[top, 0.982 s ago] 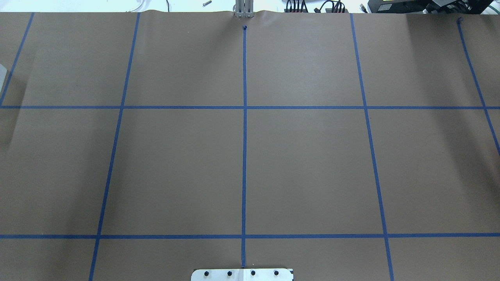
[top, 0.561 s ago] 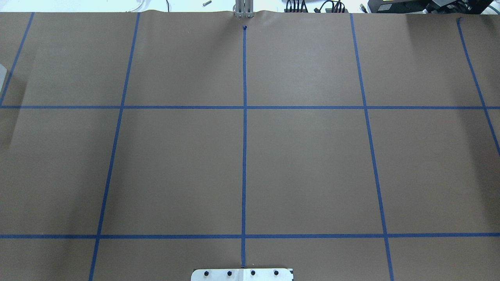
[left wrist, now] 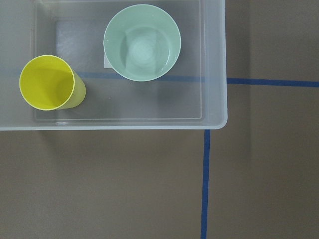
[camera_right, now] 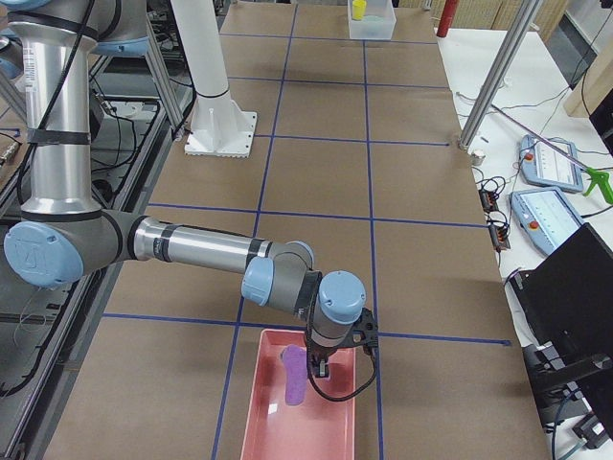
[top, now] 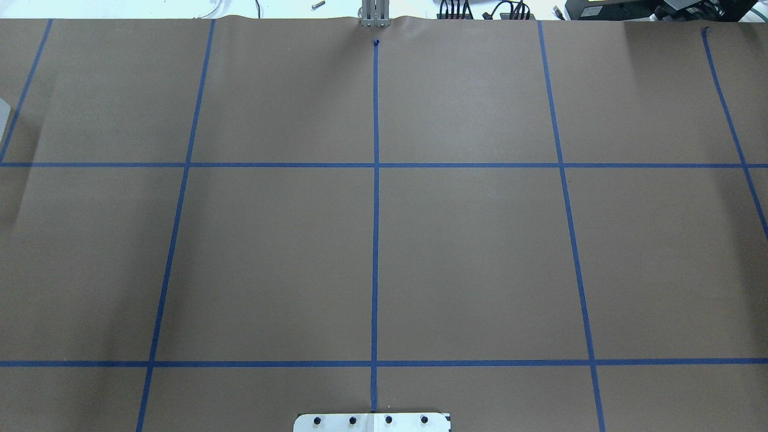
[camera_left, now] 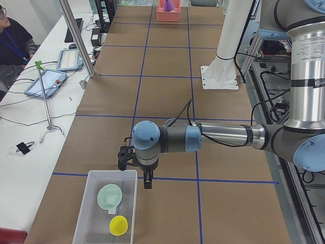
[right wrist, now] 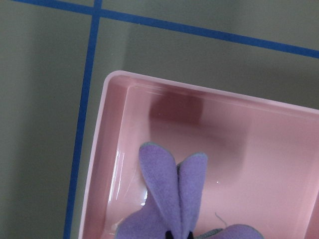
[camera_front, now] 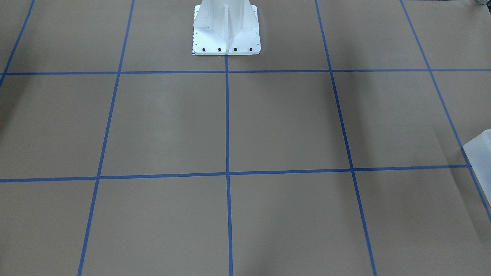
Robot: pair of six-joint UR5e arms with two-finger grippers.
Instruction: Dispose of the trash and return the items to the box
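Note:
The small yellow cup (left wrist: 47, 82) stands inside the whitish translucent box (left wrist: 214, 99), beside a pale green bowl (left wrist: 142, 42). In the exterior left view the cup (camera_left: 119, 224) and the box (camera_left: 81, 223) lie at the near table end, with my left gripper (camera_left: 136, 170) beside the box's far right corner. I cannot tell if it is open or shut. My right gripper (camera_right: 324, 364) hangs over a pink tray (camera_right: 259, 422) that holds a purple plush toy (camera_right: 293, 374). This gripper is nearly shut. Fingertips show only in the right wrist view.
The white robot base (camera_front: 226, 38) stands at the table's robot side. A box corner (camera_front: 479, 149) shows at the front view's right edge. Metal posts (camera_left: 76, 35), tablets (camera_left: 45, 81) and a seated person (camera_left: 10, 40) are along the operators' side.

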